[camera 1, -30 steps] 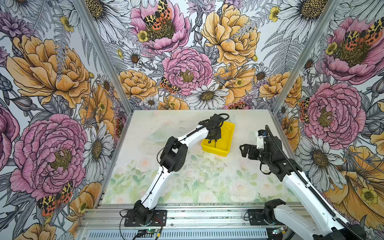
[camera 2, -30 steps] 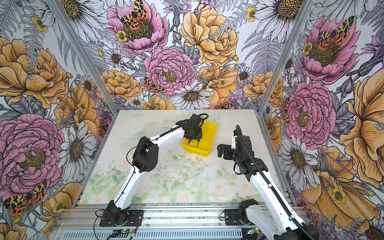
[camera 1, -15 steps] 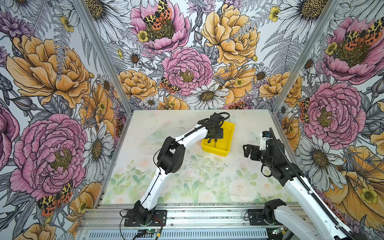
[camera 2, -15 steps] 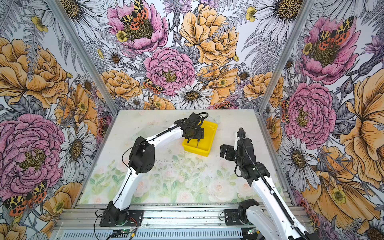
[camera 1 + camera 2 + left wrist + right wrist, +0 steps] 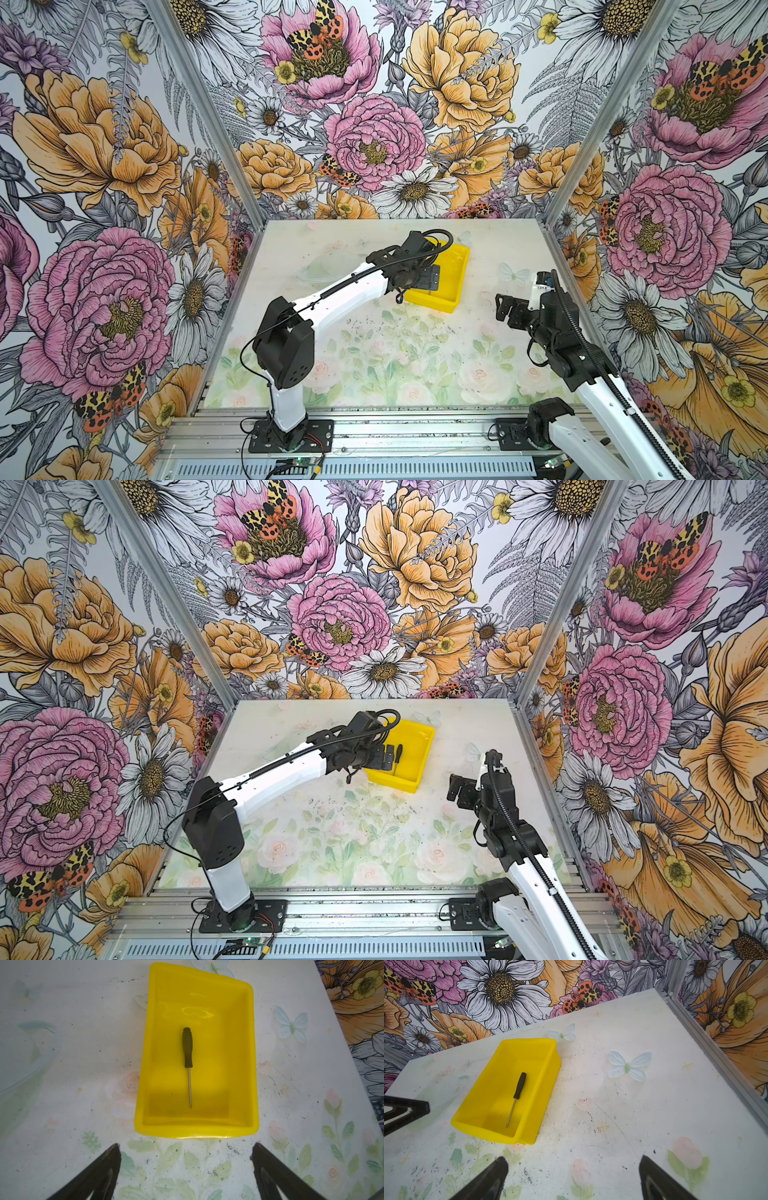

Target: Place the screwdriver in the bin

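Left gripper (image 5: 185, 1145) just let go: jaws wide apart, empty, over bin (image 5: 252, 1064) near worktop (image 5: 374, 353) back edge. Screwdriver (image 5: 188, 1059) lies flat inside bin. Right gripper (image 5: 573, 1158) spread, empty. Task looks done.

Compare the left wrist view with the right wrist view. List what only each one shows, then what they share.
Only the left wrist view: the open gap of the left tool, and a straight-down look into the bin. Only the right wrist view: the right tool, open, and the back wall's big white daisy. Both: the screwdriver lying flat on the bin's floor, touching neither tool, and a pale butterfly print beside the bin.
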Controlling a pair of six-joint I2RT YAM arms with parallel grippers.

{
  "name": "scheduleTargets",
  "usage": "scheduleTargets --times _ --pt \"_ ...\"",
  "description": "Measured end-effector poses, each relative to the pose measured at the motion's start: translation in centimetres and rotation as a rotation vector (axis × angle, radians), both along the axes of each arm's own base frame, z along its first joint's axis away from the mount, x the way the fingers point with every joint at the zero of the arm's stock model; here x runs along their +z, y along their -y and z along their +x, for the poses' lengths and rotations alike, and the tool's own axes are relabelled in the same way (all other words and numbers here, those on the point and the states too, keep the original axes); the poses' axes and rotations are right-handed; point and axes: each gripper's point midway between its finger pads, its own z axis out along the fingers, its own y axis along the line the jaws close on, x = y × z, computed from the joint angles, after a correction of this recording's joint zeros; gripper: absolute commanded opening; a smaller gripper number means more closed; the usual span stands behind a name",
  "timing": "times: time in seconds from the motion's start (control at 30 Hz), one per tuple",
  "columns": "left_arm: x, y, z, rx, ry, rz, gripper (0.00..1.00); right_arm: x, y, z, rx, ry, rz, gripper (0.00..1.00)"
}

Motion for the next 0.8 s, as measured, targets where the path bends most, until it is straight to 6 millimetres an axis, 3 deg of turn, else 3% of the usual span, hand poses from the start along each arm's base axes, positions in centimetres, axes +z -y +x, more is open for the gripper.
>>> scheduleTargets --times 0.33,0.57,0.7,0.8 --pt "-0.3 -9.4 -5.4 0.029 0.102 0.065 0.99 -2.0 2.1 0.0 -0.144 -0.039 -0.009 0.99" --pt "-0.2 -20.3 -4.7 0.278 0.208 0.076 0.99 -3.8 4.4 -1.0 -0.24 -0.039 -0.082 1.0" --pt "-1.6 -24.7 -4.9 0.365 0.272 0.127 0.99 -3.5 4.8 -1.5 -0.21 0.033 -0.15 0.99" --pt "-3.0 -26.7 -5.8 0.371 0.3 0.174 0.99 -2.3 5.0 -1.7 -0.175 0.096 -0.217 0.99"
